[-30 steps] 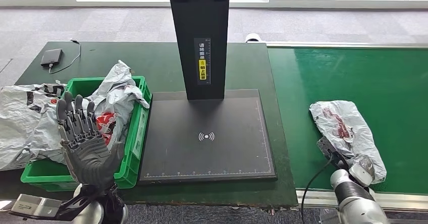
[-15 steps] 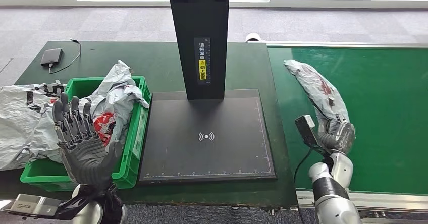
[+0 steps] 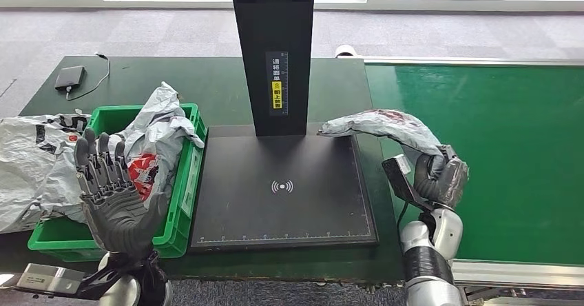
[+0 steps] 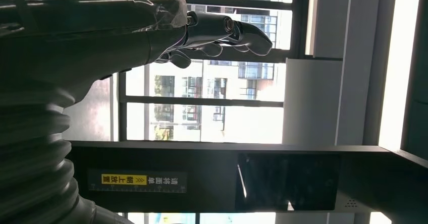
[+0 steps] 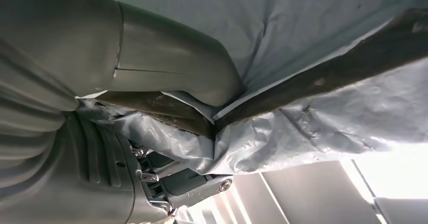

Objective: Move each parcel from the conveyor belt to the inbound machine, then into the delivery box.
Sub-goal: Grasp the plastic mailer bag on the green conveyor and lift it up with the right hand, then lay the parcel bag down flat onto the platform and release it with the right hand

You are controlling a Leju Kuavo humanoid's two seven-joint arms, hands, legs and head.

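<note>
The right hand (image 3: 441, 177) grips the parcel (image 3: 381, 125), now swung off the belt (image 3: 509, 140); its far end seems to overhang the scanner (image 3: 282, 185). Left hand (image 3: 113, 196) hovers open, empty.

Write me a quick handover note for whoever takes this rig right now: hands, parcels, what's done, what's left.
Right hand grips a grey parcel, lifted, its free end over the inbound machine plate's right back corner.
Left hand open, raised, empty, in front of the green delivery box.
Done: parcels already lie in the box; the conveyor belt shows none.
Left: set this parcel on the plate, then into the box.
</note>
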